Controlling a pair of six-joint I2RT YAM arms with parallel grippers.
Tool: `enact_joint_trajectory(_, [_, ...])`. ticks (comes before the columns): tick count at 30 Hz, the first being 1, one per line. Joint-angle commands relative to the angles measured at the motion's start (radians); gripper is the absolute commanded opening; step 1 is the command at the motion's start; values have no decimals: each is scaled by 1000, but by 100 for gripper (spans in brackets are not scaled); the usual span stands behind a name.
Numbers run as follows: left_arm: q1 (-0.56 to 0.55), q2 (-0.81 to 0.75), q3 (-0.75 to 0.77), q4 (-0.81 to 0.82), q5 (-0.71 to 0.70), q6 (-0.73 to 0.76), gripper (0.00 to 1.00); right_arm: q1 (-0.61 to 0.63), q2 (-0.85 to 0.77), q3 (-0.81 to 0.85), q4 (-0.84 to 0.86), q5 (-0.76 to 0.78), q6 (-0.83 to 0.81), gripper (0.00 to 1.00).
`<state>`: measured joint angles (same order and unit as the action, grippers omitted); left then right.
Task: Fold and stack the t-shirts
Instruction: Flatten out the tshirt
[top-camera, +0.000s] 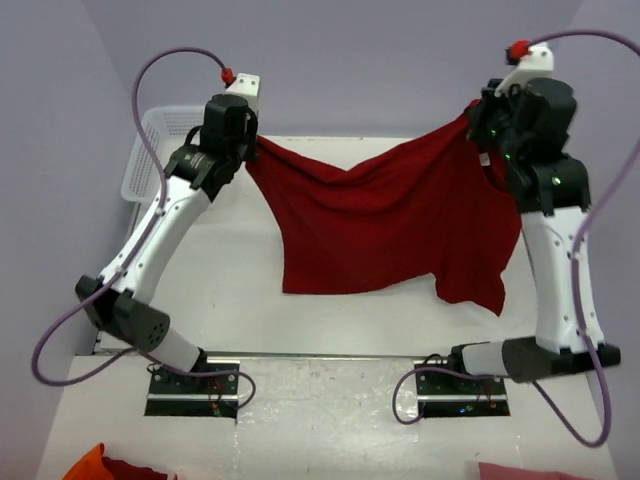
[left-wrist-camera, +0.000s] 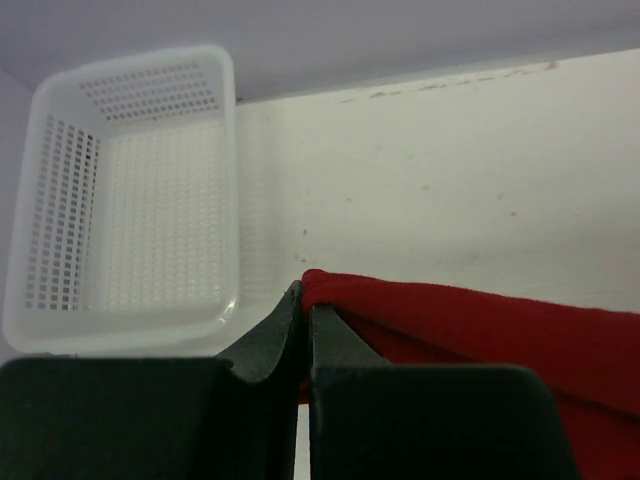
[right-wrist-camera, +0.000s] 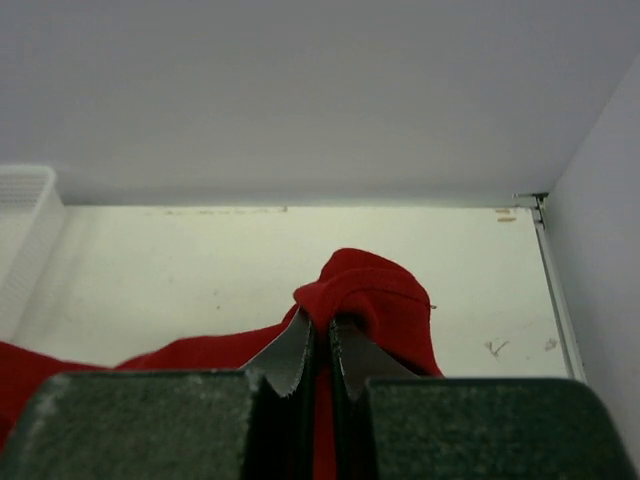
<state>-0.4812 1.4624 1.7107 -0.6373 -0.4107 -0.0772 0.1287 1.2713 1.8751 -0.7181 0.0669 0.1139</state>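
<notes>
- dark red t-shirt (top-camera: 390, 220) is held up over the table (top-camera: 230, 300), stretched between both grippers; top edge sags in the middle; cloth hangs down in a wide sheet, and the right side hangs lower than the left; cannot tell whether the bottom edge touches the table
- left gripper (top-camera: 252, 150) has the shirt's left top corner; in the left wrist view the fingers (left-wrist-camera: 270, 335) are pressed nearly together, pinching a folded red edge at the tips; cloth runs off to the right from there
- right gripper (top-camera: 478, 125) has the right top corner, raised higher than the left one; in the right wrist view the fingers (right-wrist-camera: 285, 355) are closed on a bunched red lump, with cloth bulging above and beside the tips
- small pale spot on the cloth just under the right gripper; too small to tell what it is
- white mesh basket (top-camera: 150, 150) sits at the far left of the table, just behind the left gripper, apart from the shirt
- orange-red cloth (top-camera: 100, 465) at the near left edge and pink cloth (top-camera: 525, 470) at the near right edge; both cut off by the frame
</notes>
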Motion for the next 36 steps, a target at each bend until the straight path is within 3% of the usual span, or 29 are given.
enact_joint_trajectory(1, [118,123,84,96,82,-23,0,-6,158,36,74,54,-42,0])
enact_joint_trajectory(8, [226,565,351,149,87,27,1,-20,457,97,201,67,-60,0])
enact_joint_trajectory(9, [237,602,375,162,105,37,18,-20,497,119,216,80,-69,0])
enact_joint_trajectory(10, [256,637,406,189,121,45,56,-21,593,154,207,100,-83,8])
enact_joint_trajectory(12, [259,684,409,253,112,72,58,-24,666,238,218,151,-83,34])
enact_joint_trajectory(14, [260,682,417,281,87,62,67,-24,706,277,218,178,-53,54])
enact_joint_trajectory(15, [259,664,403,290,92,47,78,-24,695,268,223,209,-46,62])
enact_joint_trajectory(16, [248,636,376,321,90,45,100,-23,677,253,224,223,-33,67])
enact_joint_trajectory(18, [228,546,291,333,14,50,100,-23,597,196,210,279,9,89])
enact_joint_trajectory(20, [199,431,180,324,-32,22,100,-24,494,109,174,297,56,99])
enact_joint_trajectory(21, [196,390,134,320,-21,-39,100,-24,455,70,166,284,96,99])
enact_joint_trajectory(22, [196,347,86,292,24,-79,100,-24,415,21,160,266,118,99])
enact_joint_trajectory(26, [184,173,-205,307,468,-245,100,-24,258,-244,155,248,208,99])
enact_joint_trajectory(27, [175,150,-254,326,516,-249,100,-24,234,-272,152,243,239,99])
enact_joint_trajectory(28, [123,103,-335,340,463,-231,100,-24,227,-325,140,231,257,99])
enact_joint_trajectory(29, [63,79,-353,317,296,-181,100,-23,226,-350,135,229,277,99])
enact_joint_trajectory(30, [-15,66,-359,265,95,-142,100,-23,223,-372,117,241,288,99])
enact_joint_trajectory(31, [-187,62,-368,254,-276,-98,100,-21,218,-417,114,241,297,99])
enact_joint_trajectory(32, [-251,65,-370,248,-387,-51,100,-12,206,-456,135,234,296,99])
enact_joint_trajectory(33, [-301,67,-372,220,-442,-71,100,-8,171,-493,191,234,293,99])
enact_joint_trajectory(35, [-297,72,-332,115,-363,-235,100,-6,139,-573,227,185,315,99])
enact_joint_trajectory(36, [-283,66,-350,110,-306,-242,100,-6,113,-586,242,182,326,99])
